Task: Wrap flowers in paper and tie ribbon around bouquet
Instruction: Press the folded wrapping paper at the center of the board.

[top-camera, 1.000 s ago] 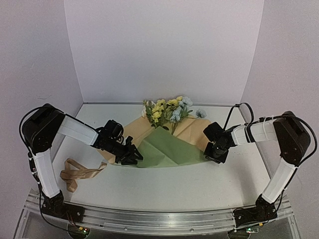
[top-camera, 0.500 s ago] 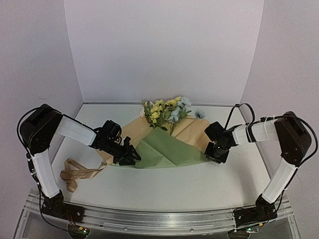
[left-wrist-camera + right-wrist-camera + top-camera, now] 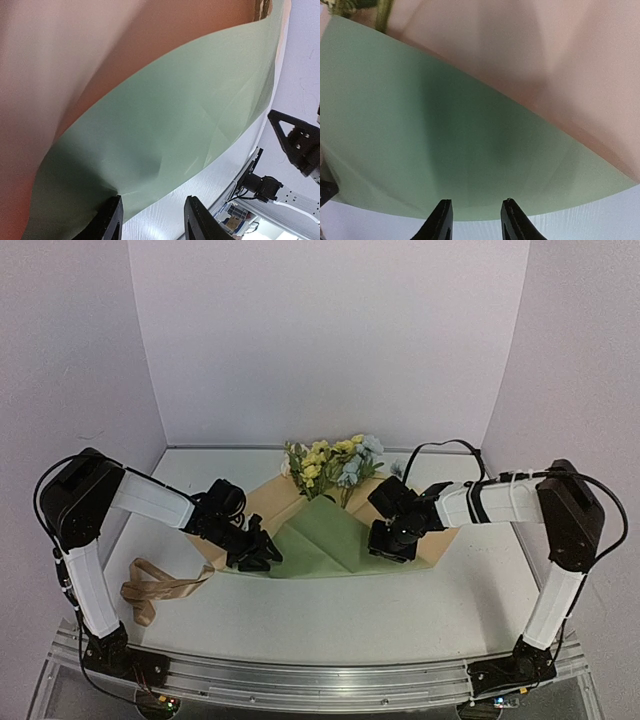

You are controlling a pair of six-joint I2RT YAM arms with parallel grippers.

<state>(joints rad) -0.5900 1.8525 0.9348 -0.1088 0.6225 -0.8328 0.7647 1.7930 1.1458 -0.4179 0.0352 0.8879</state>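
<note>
We have the paper (image 3: 325,538) lying across the middle of the table (image 3: 330,620). One flap is turned over, so its olive face shows between tan stretches on either side. The flowers (image 3: 335,462) rest at the far end of the sheet, blooms toward the back wall and stems running under the green flap toward our bases. The bundle's long axis therefore runs far to near, about midway between the two arms.

Our left gripper (image 3: 257,552) sits low at the green flap's near-left corner. In its wrist view the fingers (image 3: 112,222) stand apart with bare table between them. The paper's edge reaches one fingertip, but nothing is pinched.

Our right gripper (image 3: 389,544) is on the flap's right side, where green meets tan. Its fingers (image 3: 441,220) are also apart, and the curved green edge lies just behind their tips, toward our bases. That edge seems to be lifted slightly off the table, though the close view is too blurred for us to be sure.

The next fold depends on the uncovered tan stretch to the right. It has to cross the stems at right angles to that axis, and the right arm is plainly the nearer one.

The ribbon (image 3: 158,590) lies well apart at the near left, within the left arm's reach and not yet used.
</note>
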